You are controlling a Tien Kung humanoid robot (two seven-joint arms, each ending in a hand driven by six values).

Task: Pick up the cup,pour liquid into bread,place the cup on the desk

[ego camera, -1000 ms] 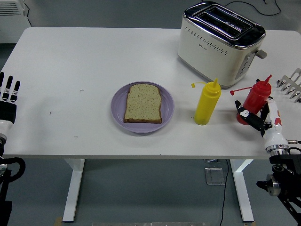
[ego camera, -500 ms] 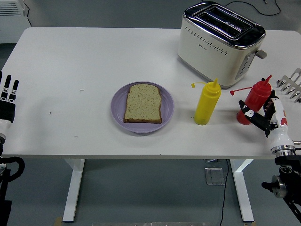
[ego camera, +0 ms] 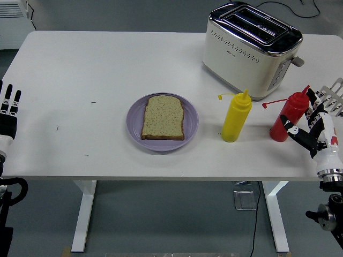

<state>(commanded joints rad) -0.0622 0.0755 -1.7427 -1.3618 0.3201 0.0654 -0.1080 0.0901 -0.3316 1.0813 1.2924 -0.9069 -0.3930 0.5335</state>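
Note:
A slice of bread (ego camera: 163,117) lies flat on a purple plate (ego camera: 134,128) at the table's middle. To its right stands a yellow squeeze bottle (ego camera: 236,117), its cap hanging open. Further right a red squeeze bottle (ego camera: 287,115) stands upright, cap open too. My right hand (ego camera: 314,134) is just right of the red bottle, fingers spread, holding nothing, apart from the bottle. My left hand (ego camera: 9,110) is held up at the table's left edge with its fingers straight. No cup shows.
A cream and chrome toaster (ego camera: 250,48) stands at the back right. A metal rack (ego camera: 333,95) pokes in at the right edge, just behind my right hand. The white table (ego camera: 80,80) is bare on its left half.
My right hand has drawn back to the right, away from the red bottle that it stood against before. The bottle stays upright in place. The left hand has not moved.

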